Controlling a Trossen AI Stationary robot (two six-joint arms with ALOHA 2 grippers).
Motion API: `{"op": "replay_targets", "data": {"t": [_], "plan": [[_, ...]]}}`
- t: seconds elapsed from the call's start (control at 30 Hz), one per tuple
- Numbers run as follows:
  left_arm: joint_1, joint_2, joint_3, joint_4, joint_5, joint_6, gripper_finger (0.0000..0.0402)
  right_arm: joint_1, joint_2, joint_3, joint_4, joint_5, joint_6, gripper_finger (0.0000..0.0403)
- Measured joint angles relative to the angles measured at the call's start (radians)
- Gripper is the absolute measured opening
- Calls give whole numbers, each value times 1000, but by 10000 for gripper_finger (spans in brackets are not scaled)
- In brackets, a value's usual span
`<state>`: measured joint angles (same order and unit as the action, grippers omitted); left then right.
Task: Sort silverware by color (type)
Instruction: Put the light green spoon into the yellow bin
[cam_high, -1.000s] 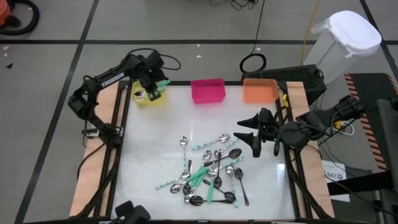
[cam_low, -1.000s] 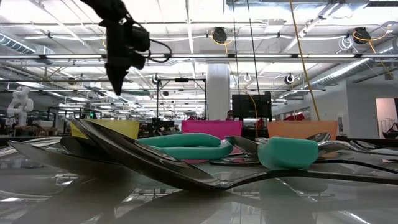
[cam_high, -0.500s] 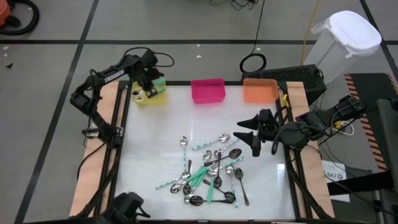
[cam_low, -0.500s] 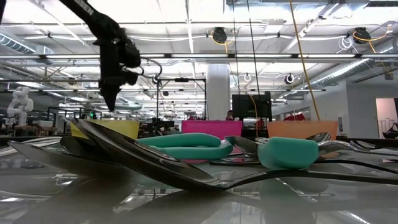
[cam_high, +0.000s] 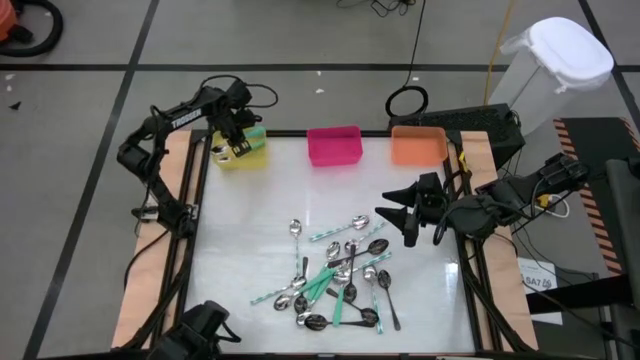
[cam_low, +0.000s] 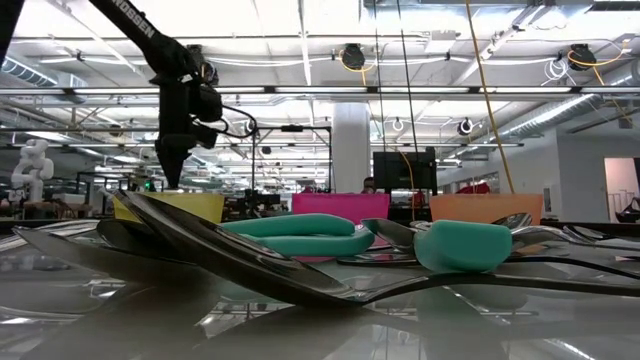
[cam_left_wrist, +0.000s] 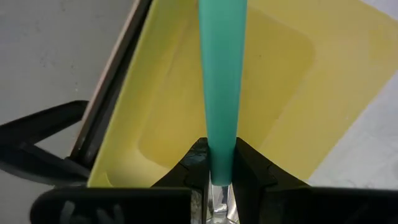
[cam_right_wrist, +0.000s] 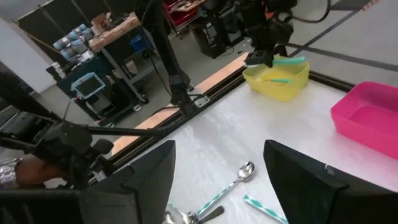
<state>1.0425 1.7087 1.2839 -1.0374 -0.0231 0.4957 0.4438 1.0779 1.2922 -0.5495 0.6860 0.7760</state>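
Note:
My left gripper (cam_high: 237, 145) hangs over the yellow bin (cam_high: 250, 158) at the table's far left corner, shut on a teal-handled spoon (cam_left_wrist: 222, 81). The right wrist view shows that spoon (cam_right_wrist: 289, 60) just above the bin (cam_right_wrist: 278, 84), with another teal spoon (cam_right_wrist: 277, 79) lying inside. The remaining silverware (cam_high: 340, 275), teal-handled, silver and dark spoons, lies in a loose pile on the table's near middle. My right gripper (cam_high: 405, 215) hovers open above the table's right side, with nothing between its fingers. My left gripper pinches the spoon between its two fingers at the end of the teal handle (cam_left_wrist: 219, 177), where it meets the metal neck. The fingers point down and lie across the spoon. The spoon sticks out level over the yellow bin, lifted clear.
A pink bin (cam_high: 334, 146) and an orange bin (cam_high: 418, 145) stand along the far edge, to the right of the yellow one. Bare white tabletop (cam_high: 260, 220) lies between the bins and the spoon pile. A raised frame edges the table.
My left gripper has gone down and a little toward the table's left edge, carrying the teal spoon over the yellow bin. The spoon stays level in the hold.

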Motion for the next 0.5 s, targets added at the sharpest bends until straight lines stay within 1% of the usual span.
{"op": "replay_targets", "data": {"t": [0.13, 0.23, 0.5], "plan": [[5, 44, 0, -4, 1, 0, 41, 0, 0, 0, 0, 2, -1, 242], [4, 71, 0, -6, 23, -2, 41, 0, 0, 0, 0, 2, 4, 242], [-4, 121, 0, 4, 25, -11, 41, 0, 0, 0, 0, 2, 8, 242]]}}
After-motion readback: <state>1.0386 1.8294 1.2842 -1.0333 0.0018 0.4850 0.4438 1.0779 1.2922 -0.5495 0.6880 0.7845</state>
